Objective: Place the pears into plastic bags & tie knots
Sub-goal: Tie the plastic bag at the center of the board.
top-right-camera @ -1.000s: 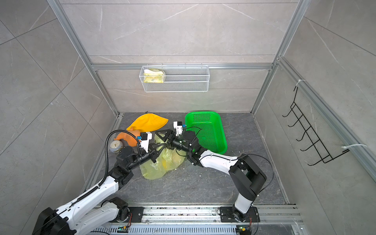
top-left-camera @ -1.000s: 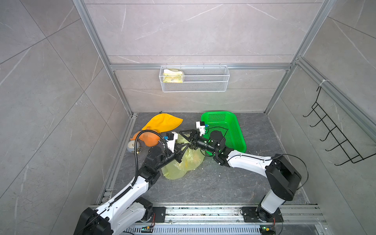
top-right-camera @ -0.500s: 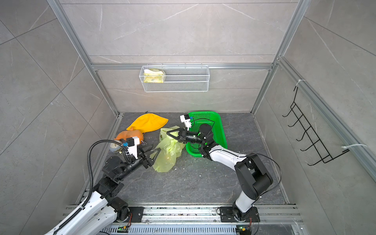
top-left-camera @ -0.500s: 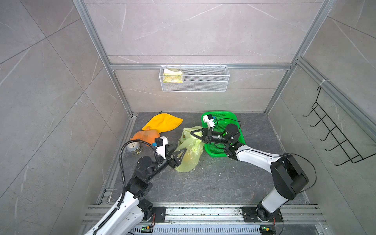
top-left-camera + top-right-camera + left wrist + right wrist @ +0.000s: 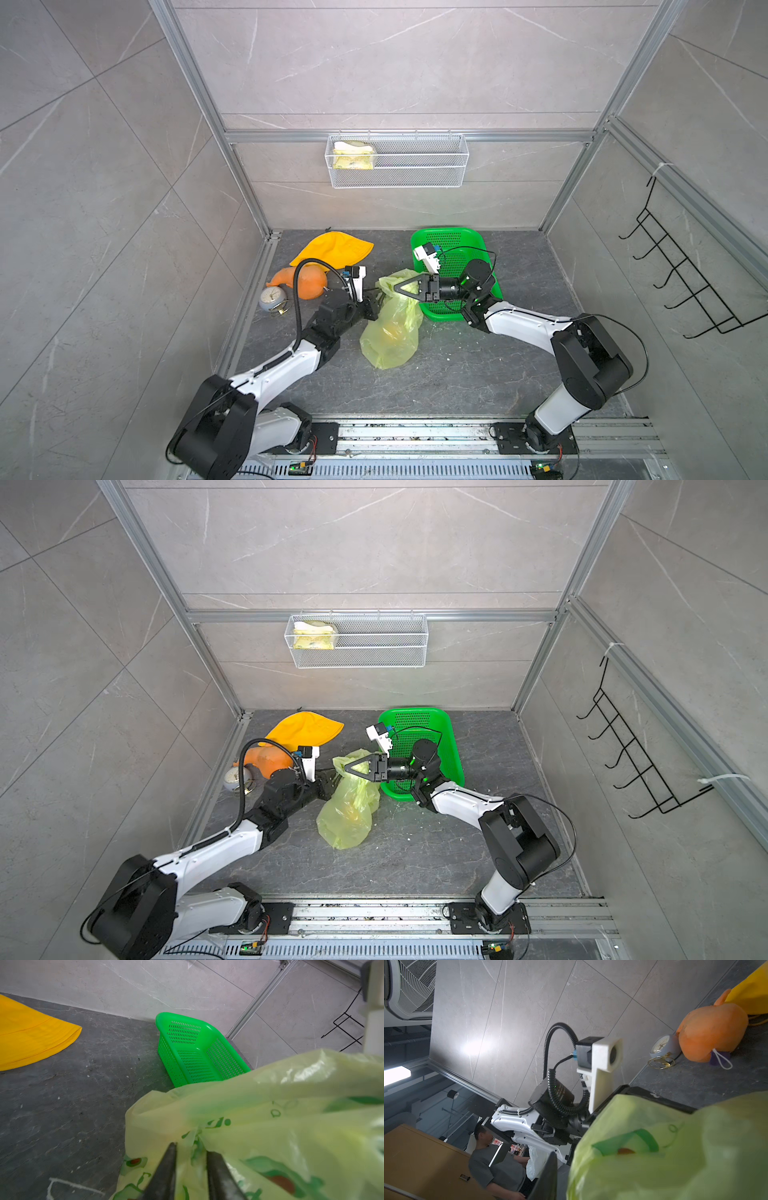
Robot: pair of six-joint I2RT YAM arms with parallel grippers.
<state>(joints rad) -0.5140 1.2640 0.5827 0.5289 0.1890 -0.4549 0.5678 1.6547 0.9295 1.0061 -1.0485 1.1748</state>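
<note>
The thin translucent yellow-green plastic bag (image 5: 384,353) hangs over the dark worktop (image 5: 457,374), with a yellow pear (image 5: 390,328) showing dimly through it. Half a second ago the arms were drawn apart. Now the left tool (image 5: 190,1148) is back, closing on a twisted strap (image 5: 195,1136), likely regripping for the tying. Farther off, the right tool (image 5: 394,286) holds the bag's top in front of the perforated green plastic basket (image 5: 449,241).

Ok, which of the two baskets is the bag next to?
The green plastic basket on the floor, right beside the bag. The white wire basket hangs on the back wall.
</note>
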